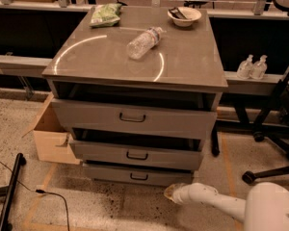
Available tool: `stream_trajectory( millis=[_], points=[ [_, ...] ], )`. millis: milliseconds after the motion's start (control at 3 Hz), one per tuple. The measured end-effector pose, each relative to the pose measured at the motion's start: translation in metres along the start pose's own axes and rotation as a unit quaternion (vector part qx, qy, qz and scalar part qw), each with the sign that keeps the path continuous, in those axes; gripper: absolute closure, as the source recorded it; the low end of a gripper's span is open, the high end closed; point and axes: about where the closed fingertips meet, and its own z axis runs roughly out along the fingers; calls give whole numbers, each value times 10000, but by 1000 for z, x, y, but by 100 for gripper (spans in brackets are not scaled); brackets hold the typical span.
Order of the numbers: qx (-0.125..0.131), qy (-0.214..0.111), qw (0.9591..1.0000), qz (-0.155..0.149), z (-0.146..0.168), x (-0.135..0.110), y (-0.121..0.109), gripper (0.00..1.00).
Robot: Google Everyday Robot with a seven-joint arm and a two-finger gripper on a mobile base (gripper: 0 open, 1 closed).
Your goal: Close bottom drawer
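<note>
Now my gripper (171, 192) is low, near the floor, just beside the right end of the bottom drawer (111, 173), and my arm (212, 201) reaches to it from the right. Whether the gripper is set wide or narrow, I cannot tell; I see nothing held in it. The bottom drawer is the lowest of three in the grey cabinet (192, 66), under the middle drawer (101, 150) and the top drawer (86, 113). All three stand out a little from the cabinet. The bottom one seems to be out only a short way, so I judge that the closing is near its end but not done.

The risk is in the place where I push. My gripper is at the right corner of the front, well apart from the small dark handle (138, 176) in the centre. A push so far from the middle can turn the drawer in its rails, and then it can jam. The gripper also sits very low, close to the lower edge of the front. If it slides down, it goes under the drawer and scrapes the floor. If it slides to the right, it passes the corner and misses the front. The middle drawer hangs over the bottom one, so if I rise I push the wrong drawer. If I push too hard, the cabinet can shake, and the bottle (143, 42) lying on its side on top can roll.
</note>
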Motion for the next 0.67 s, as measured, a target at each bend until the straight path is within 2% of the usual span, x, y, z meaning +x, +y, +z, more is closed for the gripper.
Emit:
stream_trajectory(
  millis=[333, 667],
  points=[
    [-402, -180, 9988, 232, -38, -7, 28, 100],
    [-457, -412, 9965, 574, -91, -29, 48, 82]
  ],
)
